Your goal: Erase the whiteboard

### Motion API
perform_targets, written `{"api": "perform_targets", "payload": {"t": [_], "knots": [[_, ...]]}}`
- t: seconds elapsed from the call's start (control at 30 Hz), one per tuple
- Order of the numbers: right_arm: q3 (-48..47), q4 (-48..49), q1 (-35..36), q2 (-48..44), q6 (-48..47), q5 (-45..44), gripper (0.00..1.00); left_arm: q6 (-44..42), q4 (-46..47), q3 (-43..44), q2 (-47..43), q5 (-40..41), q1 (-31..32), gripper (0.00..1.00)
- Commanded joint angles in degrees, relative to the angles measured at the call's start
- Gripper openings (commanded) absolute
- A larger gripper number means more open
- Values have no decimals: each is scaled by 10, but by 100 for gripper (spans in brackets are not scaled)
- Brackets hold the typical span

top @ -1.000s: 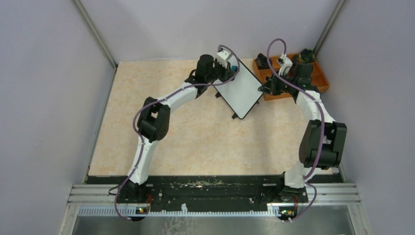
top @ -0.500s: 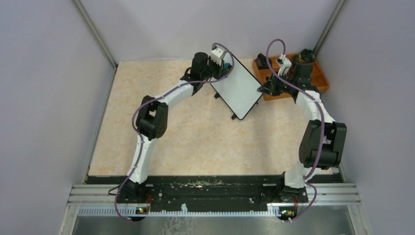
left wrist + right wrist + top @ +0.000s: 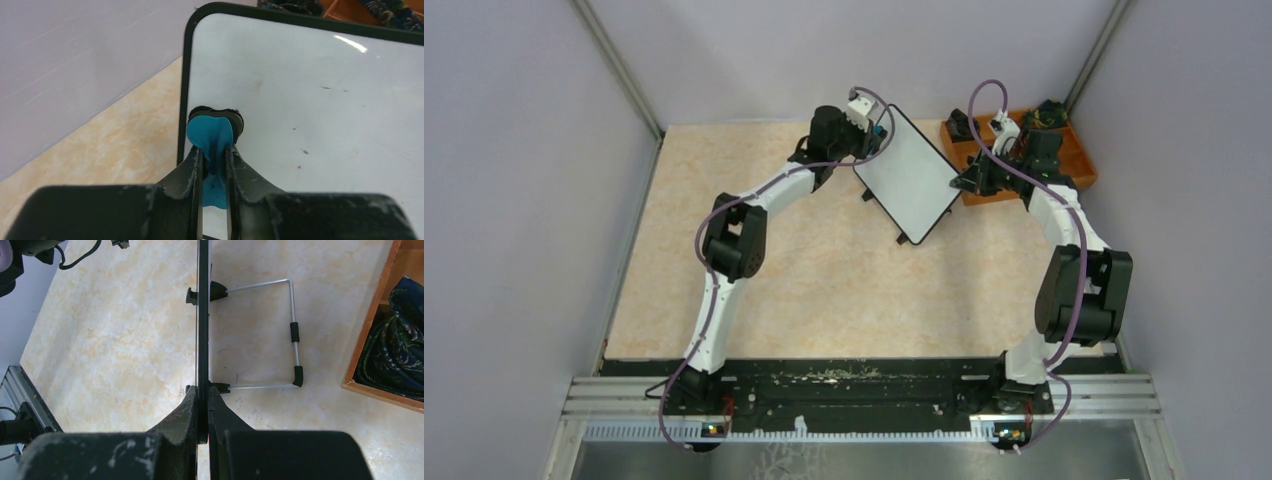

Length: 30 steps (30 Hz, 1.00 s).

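The whiteboard (image 3: 912, 180) stands tilted at the back of the table, with a black frame and rounded corners. Its face (image 3: 310, 95) reads white with only a few small dark specks. My left gripper (image 3: 215, 150) is shut on a blue eraser (image 3: 210, 131), whose black pad presses on the board beside its left frame edge, near the top corner. In the top view the left gripper (image 3: 876, 125) sits at the board's far corner. My right gripper (image 3: 202, 392) is shut on the board's thin edge (image 3: 202, 315), seen end-on. In the top view the right gripper (image 3: 964, 182) is at the board's right side.
An orange compartment tray (image 3: 1079, 165) stands at the back right, its wooden wall (image 3: 372, 335) close to my right gripper, with dark patterned cloth (image 3: 397, 350) inside. The board's wire stand (image 3: 294, 335) rests on the tabletop behind it. Grey walls close in the back and sides.
My left gripper has slid the eraser up and left across the board toward its far corner. The right arm and the board have stayed in place.
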<state>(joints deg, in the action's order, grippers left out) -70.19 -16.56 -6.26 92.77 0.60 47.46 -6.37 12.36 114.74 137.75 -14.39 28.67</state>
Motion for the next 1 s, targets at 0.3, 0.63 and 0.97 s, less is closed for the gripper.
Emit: {"api": "perform_targets", "payload": {"t": [0.3, 0.63, 0.97], "knots": [[2, -59, 15, 9, -30, 19, 0, -2, -13, 23, 23, -3, -16, 3], [-4, -59, 15, 14, -30, 20, 0, 49, 41, -74, -27, -57, -5, 2], [-3, -60, 16, 14, -31, 21, 0, 47, 61, -108, -54, -45, 5, 2]]}}
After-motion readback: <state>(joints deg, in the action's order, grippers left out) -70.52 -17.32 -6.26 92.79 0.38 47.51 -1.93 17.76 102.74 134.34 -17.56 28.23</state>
